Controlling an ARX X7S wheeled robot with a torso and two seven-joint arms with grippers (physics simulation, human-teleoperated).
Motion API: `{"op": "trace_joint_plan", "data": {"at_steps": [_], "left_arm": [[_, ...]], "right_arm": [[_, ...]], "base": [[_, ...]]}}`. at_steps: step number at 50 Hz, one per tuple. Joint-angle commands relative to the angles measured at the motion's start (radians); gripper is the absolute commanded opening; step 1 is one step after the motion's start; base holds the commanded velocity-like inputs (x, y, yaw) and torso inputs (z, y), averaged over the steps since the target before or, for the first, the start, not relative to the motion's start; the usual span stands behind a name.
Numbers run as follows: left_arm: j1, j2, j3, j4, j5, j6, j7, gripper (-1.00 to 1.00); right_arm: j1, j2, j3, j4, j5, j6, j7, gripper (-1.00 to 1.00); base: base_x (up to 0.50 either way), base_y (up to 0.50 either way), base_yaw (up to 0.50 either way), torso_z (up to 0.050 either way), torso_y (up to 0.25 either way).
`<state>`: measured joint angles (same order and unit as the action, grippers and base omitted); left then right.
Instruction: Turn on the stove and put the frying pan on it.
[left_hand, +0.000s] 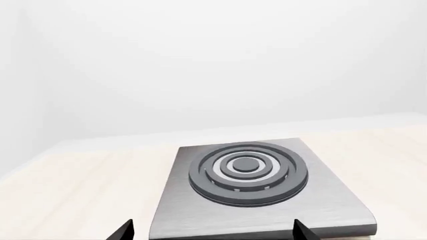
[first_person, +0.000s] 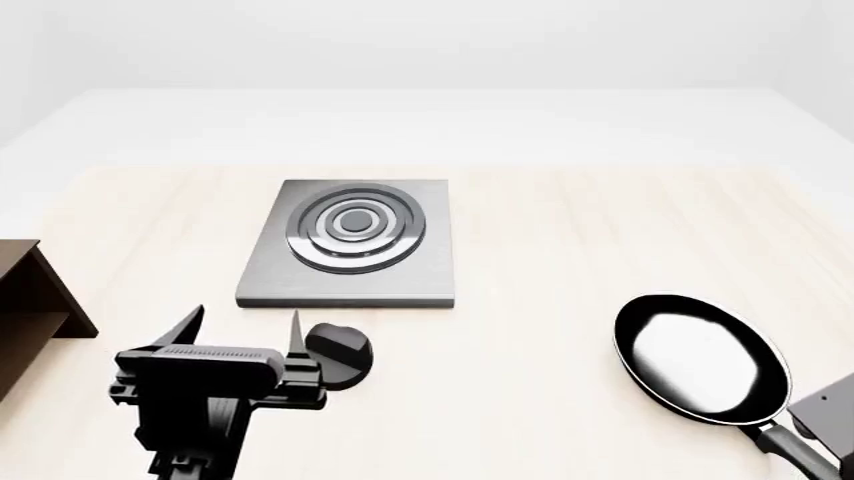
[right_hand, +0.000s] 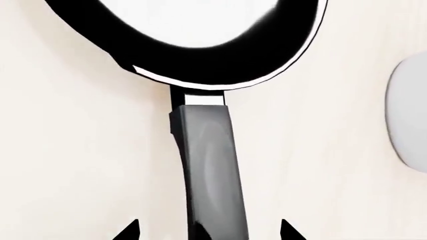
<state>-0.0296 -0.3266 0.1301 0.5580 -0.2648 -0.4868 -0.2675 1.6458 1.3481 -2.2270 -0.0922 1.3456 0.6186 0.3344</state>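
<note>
The stove (first_person: 354, 240) is a grey square plate with dark burner rings, lying on the pale wooden table; the left wrist view shows the stove (left_hand: 247, 172) straight ahead. Its black round knob (first_person: 342, 350) lies in front of the plate, partly hidden by my left gripper (first_person: 243, 325). That gripper is open and empty, and the knob lies just right of its right finger. The black frying pan (first_person: 701, 360) rests at the right, handle (right_hand: 210, 170) pointing at my right gripper (right_hand: 208, 231). This one is open, straddling the handle with gaps on both sides.
A brown wooden shelf (first_person: 34, 290) stands at the table's left edge. A white rounded object (right_hand: 407, 120) shows at the edge of the right wrist view, beside the pan. Bare tabletop (first_person: 561, 250) lies between stove and pan.
</note>
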Motion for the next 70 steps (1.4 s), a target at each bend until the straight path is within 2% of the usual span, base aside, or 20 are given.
{"op": "trace_joint_plan", "data": {"at_steps": [1,10,11,25,41,57,70], "left_arm": [[0.001,-0.003,0.006,-0.006,0.0,0.006,-0.003,1.0],[0.003,-0.006,0.005,-0.003,-0.003,0.006,-0.006,1.0],[0.004,-0.006,0.005,-0.004,-0.003,0.008,-0.007,1.0],[0.005,-0.011,0.004,-0.002,-0.007,0.013,-0.01,1.0],[0.008,-0.016,-0.002,0.005,-0.019,0.014,-0.016,1.0],[0.004,-0.021,-0.012,0.016,-0.032,0.007,-0.024,1.0],[0.008,-0.024,-0.007,0.011,-0.032,0.015,-0.027,1.0]], "right_arm": [[-0.05,-0.01,-0.01,0.028,-0.001,-0.056,0.002,1.0],[-0.072,-0.023,-0.008,0.046,0.001,-0.084,0.013,1.0],[-0.072,-0.022,-0.007,0.045,0.0,-0.087,0.015,-1.0],[0.022,0.037,0.029,-0.044,-0.045,-0.014,0.015,-1.0],[0.295,0.117,0.174,-0.243,-0.132,0.288,-0.043,-1.0],[0.487,0.103,0.322,-0.319,-0.157,0.499,-0.108,-1.0],[0.522,0.052,0.377,-0.32,-0.146,0.52,-0.109,-1.0]], "base": [[0.0,0.0,0.0,0.0,0.0],[0.0,0.0,0.0,0.0,0.0],[0.0,0.0,0.0,0.0,0.0],[0.0,0.0,0.0,0.0,0.0],[0.0,0.0,0.0,0.0,0.0],[0.0,0.0,0.0,0.0,0.0],[0.0,0.0,0.0,0.0,0.002]]}}
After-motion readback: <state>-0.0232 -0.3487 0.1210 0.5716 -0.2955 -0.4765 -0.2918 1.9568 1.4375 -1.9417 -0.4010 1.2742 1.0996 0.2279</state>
